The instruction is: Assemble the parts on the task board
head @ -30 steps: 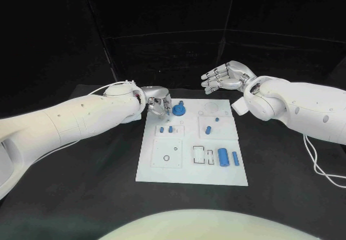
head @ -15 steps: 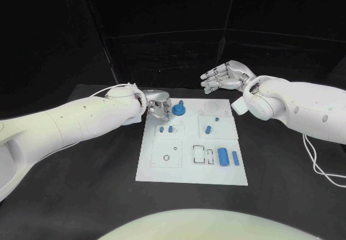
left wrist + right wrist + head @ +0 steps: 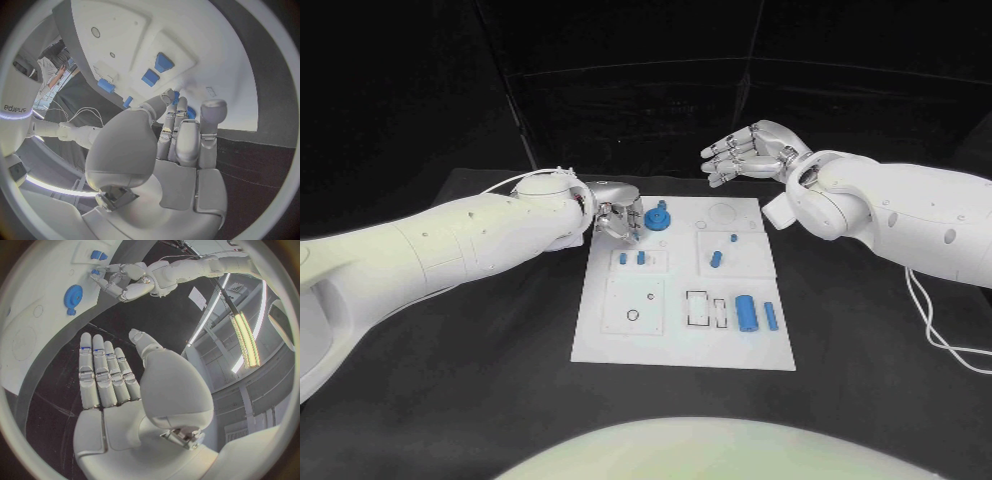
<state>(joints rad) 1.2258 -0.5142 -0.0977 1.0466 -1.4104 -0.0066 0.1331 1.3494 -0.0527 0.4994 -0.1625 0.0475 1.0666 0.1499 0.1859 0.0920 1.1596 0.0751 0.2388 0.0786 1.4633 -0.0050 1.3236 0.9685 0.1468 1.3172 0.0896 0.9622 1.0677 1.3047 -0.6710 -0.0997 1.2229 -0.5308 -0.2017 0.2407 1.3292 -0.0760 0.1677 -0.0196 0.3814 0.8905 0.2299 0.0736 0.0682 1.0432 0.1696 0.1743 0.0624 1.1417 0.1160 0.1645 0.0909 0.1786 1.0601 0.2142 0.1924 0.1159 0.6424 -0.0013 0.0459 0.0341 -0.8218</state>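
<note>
The white task board (image 3: 687, 330) lies flat in the middle of the black surface (image 3: 473, 370), its far end between my two arms. A round blue gear-like part (image 3: 658, 218) stands near the board's far left corner, and my left hand (image 3: 615, 212) hangs just beside it over that corner, fingers curled downward toward the board; I cannot tell whether they touch the part or the plate. From my left wrist, those fingers (image 3: 181, 135) lie close together with their tips over the white plate, small blue parts just past them. Two short blue pegs (image 3: 633, 258) sit in a recess on the near side of the gear, a single blue peg (image 3: 715, 260) rests near the board's centre, and a blue cylinder (image 3: 747, 314) with a slimmer blue bar (image 3: 770, 317) beside it lies toward the near right. My right hand (image 3: 750, 152) is raised above the surface beyond the board's far right corner, holding nothing, its fingers (image 3: 103, 375) straight and side by side, palm open.
</note>
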